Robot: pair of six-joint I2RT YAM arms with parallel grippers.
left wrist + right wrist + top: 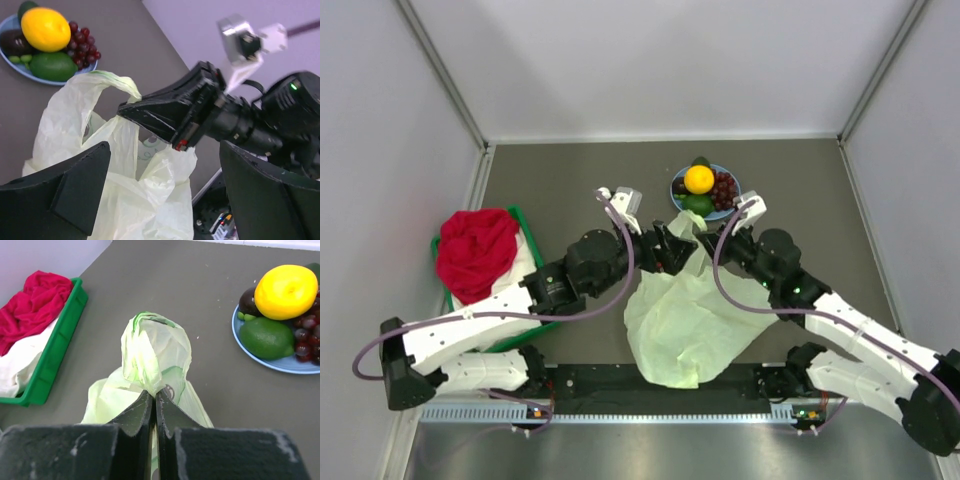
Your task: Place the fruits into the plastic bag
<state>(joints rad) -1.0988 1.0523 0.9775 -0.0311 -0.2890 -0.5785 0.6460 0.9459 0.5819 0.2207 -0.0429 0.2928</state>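
Bag (685, 320): looks limp, slippery; take by handle (150, 347) | right pincer (154, 400) pinching handle | left pincer (162, 172) spread | fruits (705, 190) near far edge, likely firm, light

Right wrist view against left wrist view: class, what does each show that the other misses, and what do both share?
Only the right wrist view shows the green tray holding a red cloth and a white cloth. Only the left wrist view shows the left pincer, open, and the right pincer from outside. Both show the plastic bag pinched at a handle, and the blue plate of fruits.
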